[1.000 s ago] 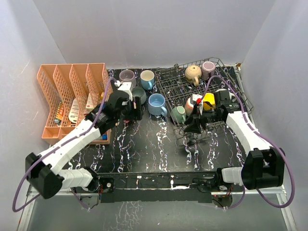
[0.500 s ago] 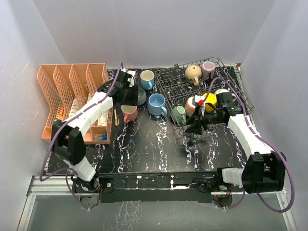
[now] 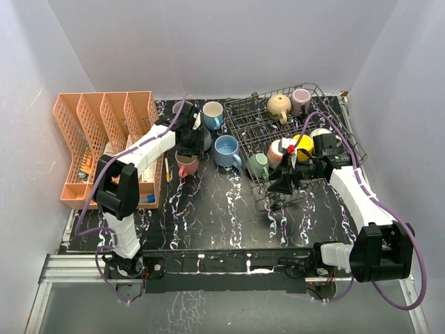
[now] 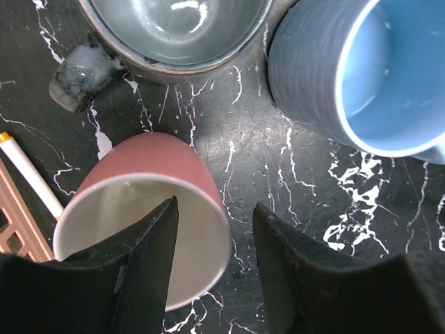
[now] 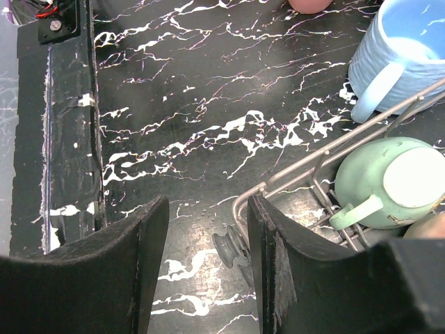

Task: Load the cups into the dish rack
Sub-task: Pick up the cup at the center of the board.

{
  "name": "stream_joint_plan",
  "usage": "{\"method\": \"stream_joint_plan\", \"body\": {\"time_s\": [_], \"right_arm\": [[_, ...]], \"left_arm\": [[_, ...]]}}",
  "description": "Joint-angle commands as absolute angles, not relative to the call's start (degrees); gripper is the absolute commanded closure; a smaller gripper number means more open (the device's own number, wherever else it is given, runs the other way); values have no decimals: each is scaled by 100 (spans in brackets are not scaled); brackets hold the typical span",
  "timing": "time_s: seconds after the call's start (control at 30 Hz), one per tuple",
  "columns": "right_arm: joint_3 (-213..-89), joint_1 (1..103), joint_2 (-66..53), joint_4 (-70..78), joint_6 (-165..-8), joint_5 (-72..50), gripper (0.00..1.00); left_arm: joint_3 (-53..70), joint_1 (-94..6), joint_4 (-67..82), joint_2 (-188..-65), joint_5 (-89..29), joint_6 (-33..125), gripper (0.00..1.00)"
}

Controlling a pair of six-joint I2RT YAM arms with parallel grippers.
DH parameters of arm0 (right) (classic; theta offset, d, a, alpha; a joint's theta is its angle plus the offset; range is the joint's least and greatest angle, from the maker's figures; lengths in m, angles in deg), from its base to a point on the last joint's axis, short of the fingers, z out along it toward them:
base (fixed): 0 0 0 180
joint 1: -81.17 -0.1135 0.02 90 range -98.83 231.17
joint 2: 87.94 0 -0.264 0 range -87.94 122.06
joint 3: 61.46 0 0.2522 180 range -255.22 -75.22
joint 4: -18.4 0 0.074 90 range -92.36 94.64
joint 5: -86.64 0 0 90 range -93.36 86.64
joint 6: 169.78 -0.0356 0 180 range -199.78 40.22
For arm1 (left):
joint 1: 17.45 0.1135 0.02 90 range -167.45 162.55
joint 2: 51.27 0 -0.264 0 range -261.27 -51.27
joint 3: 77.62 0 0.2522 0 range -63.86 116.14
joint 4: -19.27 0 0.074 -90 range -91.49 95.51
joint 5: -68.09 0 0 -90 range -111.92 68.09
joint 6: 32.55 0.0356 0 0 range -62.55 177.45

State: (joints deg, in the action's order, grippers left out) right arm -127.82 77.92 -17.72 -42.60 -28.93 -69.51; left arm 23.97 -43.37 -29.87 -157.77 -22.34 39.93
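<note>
A pink cup (image 3: pixel 186 165) (image 4: pixel 160 160) stands upright on the black marbled table, left of the dish rack (image 3: pixel 243 120). My left gripper (image 3: pixel 188 147) (image 4: pixel 214 205) hangs over it, open: one finger sits inside the cup, the other outside, with gaps on both sides of the wall. Right beside it are a grey cup (image 4: pixel 174 28) and a blue cup (image 3: pixel 227 150) (image 4: pixel 389 83). Another blue cup (image 3: pixel 213 113) stands further back. My right gripper (image 3: pixel 281 182) (image 5: pixel 207 202) is open and empty at the rack's front left corner (image 5: pixel 334 149). A green cup (image 3: pixel 259 165) (image 5: pixel 389 181) lies in the rack.
The rack also holds a tan cup (image 3: pixel 279 106), a mauve cup (image 3: pixel 301 99) and a yellow cup (image 3: pixel 302 145). An orange divided organiser (image 3: pixel 104 132) stands at the left. A white marker (image 4: pixel 28 174) lies beside the pink cup. White walls close in three sides.
My left arm has folded in from the left, and its gripper, now narrower, has come onto the pink cup's rim. The right arm has hardly moved.
</note>
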Motion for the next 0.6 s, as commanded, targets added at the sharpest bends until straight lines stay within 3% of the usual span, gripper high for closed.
{"method": "stream_joint_plan", "body": {"time_s": [0.0, 0.3, 0.57], "right_arm": [[-12719, 7812, -1911, -4018, -2872, -7056, 49], [-12712, 7813, -1903, -4018, -2866, -7045, 49], [-12706, 7811, -1901, -4018, -2859, -7043, 49]], "left_arm": [[2588, -4310, -3251, -15912, -2069, 3715, 55], [2361, -4373, -3147, -15939, -2051, 3627, 70], [2265, -4373, -3159, -15780, -2159, 3651, 98]]}}
